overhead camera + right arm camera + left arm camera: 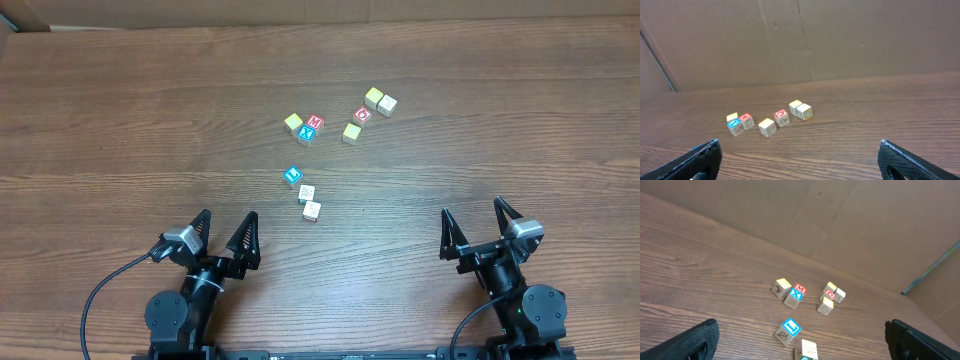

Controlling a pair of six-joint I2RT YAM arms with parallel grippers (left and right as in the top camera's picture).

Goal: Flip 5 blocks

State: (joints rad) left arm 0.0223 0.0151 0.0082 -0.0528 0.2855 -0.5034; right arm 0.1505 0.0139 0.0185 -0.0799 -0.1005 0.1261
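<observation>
Both claws sit at the near edge of the table [120,120]. The left claw [228,216] and the right claw [472,210] are far apart. Each one is spread wide and has nothing in it.

All the blocks lie on the brown wood out in front, and no claw touches them. Closest to the left claw is a short row of three. It has a blue block [292,176], then a pale block [307,193], then a second pale block [312,210], which is nearest the claws.

Farther back, a yellow block [293,123], a red M block [315,122] and a blue X block [307,134] sit close together. To their right are a red O block [363,115] and a yellow-topped block [351,132]. Two more cubes [380,101] sit side by side behind them.

In the wrist views, a cardboard wall [840,35] stands behind the table.
</observation>
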